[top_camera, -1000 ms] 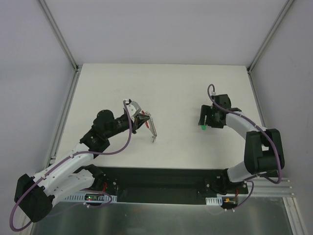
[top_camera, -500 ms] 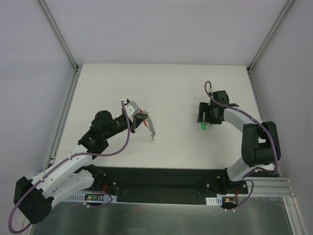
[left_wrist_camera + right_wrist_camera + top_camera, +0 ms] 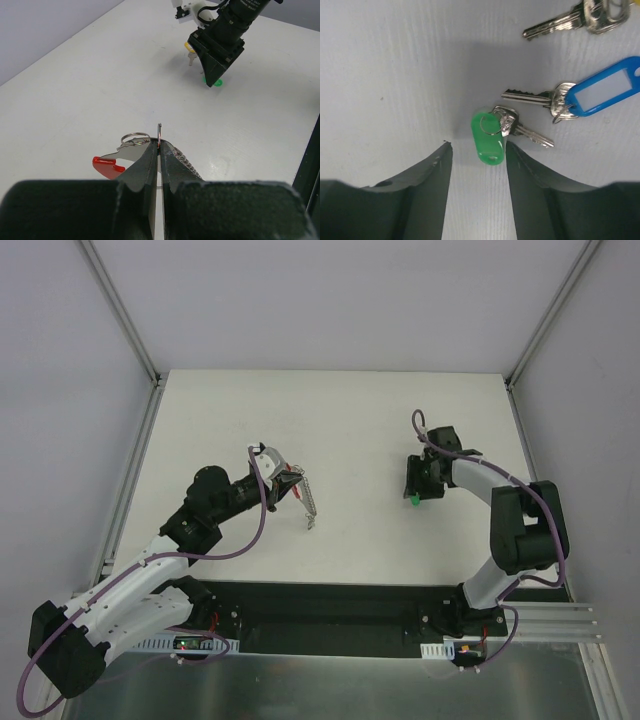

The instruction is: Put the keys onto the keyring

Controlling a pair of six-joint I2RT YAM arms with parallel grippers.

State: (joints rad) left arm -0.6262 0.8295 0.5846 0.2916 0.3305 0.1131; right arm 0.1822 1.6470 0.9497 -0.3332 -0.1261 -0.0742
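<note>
Narrowed from a second ago, the right gripper [image 3: 477,146] has its jaws about half apart, straddling the green key [image 3: 489,137], and its wrist has shifted slightly to the left.

About midway between front and back and left of centre, the left gripper [image 3: 159,149] is pressed fully together on the keyring [image 3: 133,140]. It pinches the metal by the split ring, with the red loop hanging on one side and the chain on the other.

Toward the right edge, the green key lies flat between the right fingers. It sits close to one finger, with a clear gap on the other side, and nothing is gripped yet. Just beyond it lie the blue key [image 3: 560,97] and a third key [image 3: 565,22].

Likely faults:
- The off-centre tag may be pushed sideways as the jaws close.
- The fingers may catch only the plastic, leaving the blade free to swing.
- The flat tag may slide out along the desk.
- The thin pinch on the keyring could let it rotate while a key is threaded.

Writing: the blue key's label window [image 3: 602,95] is blank. White lettering on the right arm's black housing is cut off and cannot be read.
</note>
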